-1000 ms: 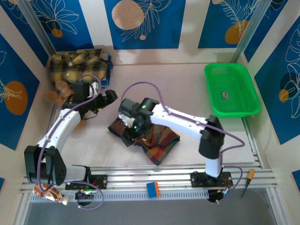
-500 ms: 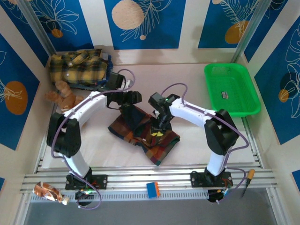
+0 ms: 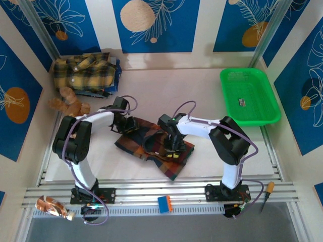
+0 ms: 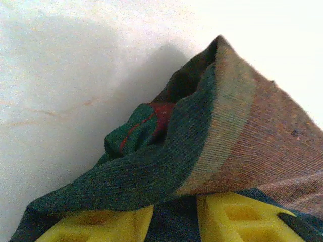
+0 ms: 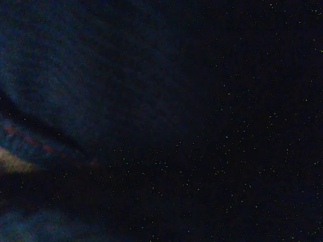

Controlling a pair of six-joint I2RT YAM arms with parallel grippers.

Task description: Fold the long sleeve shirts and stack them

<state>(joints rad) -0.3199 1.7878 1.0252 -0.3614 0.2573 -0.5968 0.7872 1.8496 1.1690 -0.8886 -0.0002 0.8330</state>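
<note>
Both arms rise from black base blocks bolted to the aluminium mounting rail (image 3: 161,194). The left arm (image 3: 96,119) has smooth white link shells between bulky black joint housings. A lavender cable (image 3: 127,97) runs along it away from the rail and loops free beside the black wrist. The left gripper (image 3: 128,125) is black, with bright yellow moulded fingers (image 4: 237,217) bearing shallow recessed pockets. The right arm (image 3: 199,126) matches it in white shells and black joints. A second lavender cable (image 3: 184,102) arches over its forearm, and a small green light (image 3: 173,119) glows on the wrist housing farthest from the rail. The right gripper (image 3: 170,151) shows yellow at its tips.
</note>
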